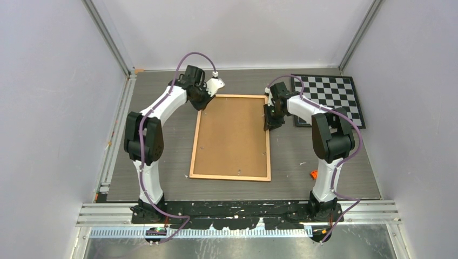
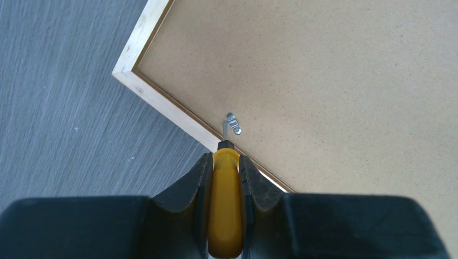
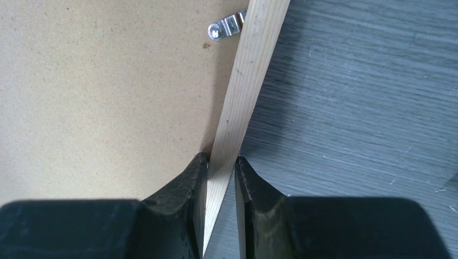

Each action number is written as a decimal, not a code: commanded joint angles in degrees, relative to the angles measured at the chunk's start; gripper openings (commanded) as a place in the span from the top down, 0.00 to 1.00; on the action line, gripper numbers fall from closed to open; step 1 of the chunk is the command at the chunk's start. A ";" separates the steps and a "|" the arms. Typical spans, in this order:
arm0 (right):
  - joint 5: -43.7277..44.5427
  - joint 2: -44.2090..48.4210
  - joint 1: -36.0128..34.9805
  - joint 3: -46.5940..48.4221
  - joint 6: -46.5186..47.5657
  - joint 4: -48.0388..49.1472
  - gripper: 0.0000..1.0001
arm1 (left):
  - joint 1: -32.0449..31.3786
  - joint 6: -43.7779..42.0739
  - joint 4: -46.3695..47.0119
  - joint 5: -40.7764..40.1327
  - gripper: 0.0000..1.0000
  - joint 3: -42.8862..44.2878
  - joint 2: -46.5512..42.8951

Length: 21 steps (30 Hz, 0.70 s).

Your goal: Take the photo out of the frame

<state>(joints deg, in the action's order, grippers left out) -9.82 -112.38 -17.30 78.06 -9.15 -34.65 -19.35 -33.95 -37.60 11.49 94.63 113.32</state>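
Note:
The frame (image 1: 232,137) lies face down mid-table, its brown fibreboard back up. The photo is hidden under that back. My left gripper (image 1: 202,102) is at the frame's far left corner. In the left wrist view it (image 2: 225,159) is shut on a yellow-handled tool (image 2: 225,205). The tool's metal tip touches a small silver clip (image 2: 233,125) beside the wooden border (image 2: 162,105). My right gripper (image 1: 268,125) is at the frame's right edge. In the right wrist view it (image 3: 221,162) is closed across the wooden border (image 3: 251,70), below another clip (image 3: 226,27).
A black-and-white checkerboard (image 1: 329,100) lies at the back right, close behind the right arm. A small orange object (image 1: 313,174) lies on the table near the right arm's base. Grey walls close in the table on three sides.

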 commanded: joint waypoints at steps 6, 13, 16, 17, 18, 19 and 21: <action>-0.40 -0.11 -1.09 0.73 2.16 -1.39 0.99 | -1.68 -2.28 -10.29 12.48 1.00 -1.18 -2.50; 0.62 -0.03 -1.11 0.92 2.42 -1.34 1.00 | -0.25 2.76 -10.82 14.81 1.00 2.07 -3.06; 2.13 -0.62 -1.07 1.86 3.07 -1.51 0.99 | 1.74 7.66 -11.12 16.90 1.00 5.40 -3.17; 2.62 -0.84 -0.92 2.57 3.43 -1.62 0.99 | 2.20 8.48 -11.10 16.88 1.00 5.96 -3.31; 2.98 -1.22 -0.56 3.11 3.86 -1.72 1.00 | 2.63 9.03 -11.03 16.71 1.00 6.22 -3.67; 3.23 -1.77 -0.09 3.94 4.20 -1.97 1.00 | 2.96 9.34 -10.83 16.31 1.00 6.15 -4.13; 3.46 -3.17 1.96 6.64 4.90 -2.75 1.00 | 3.46 9.63 -10.33 15.40 1.00 5.46 -5.29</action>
<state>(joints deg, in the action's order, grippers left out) -8.93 -113.14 -17.32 79.72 -8.23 -36.95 -17.52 -28.01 -47.55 25.67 98.35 112.20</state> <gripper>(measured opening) 0.265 0.204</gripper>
